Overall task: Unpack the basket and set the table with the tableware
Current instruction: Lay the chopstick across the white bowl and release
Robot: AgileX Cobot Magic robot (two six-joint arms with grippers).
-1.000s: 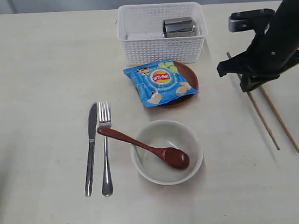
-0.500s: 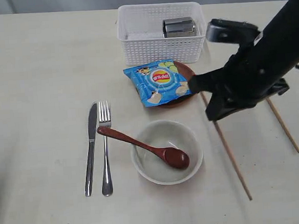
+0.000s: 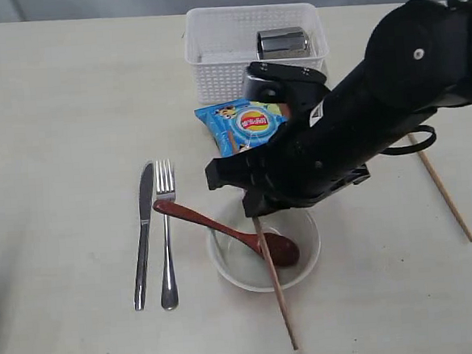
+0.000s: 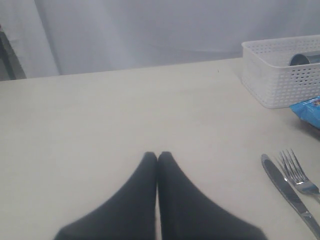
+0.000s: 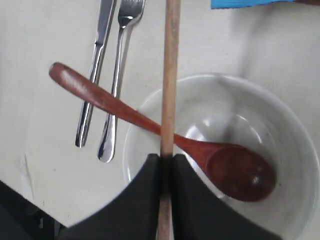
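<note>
Over the off-white round bowl (image 3: 234, 266), the right gripper (image 5: 166, 159) clamps a slim wooden chopstick (image 5: 170, 75). A steel knife (image 3: 145, 232) and steel fork (image 3: 167, 238) lie at the bowl's nine o'clock. Meanwhile the left gripper (image 4: 157, 156) is pinched together, empty.

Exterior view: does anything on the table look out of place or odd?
Yes. The steel cup lies on its side in the basket. The two chopsticks are apart: the right gripper holds one chopstick over the bowl, and the other chopstick lies alone far to the right. A blue chip bag lies before the basket.
</note>
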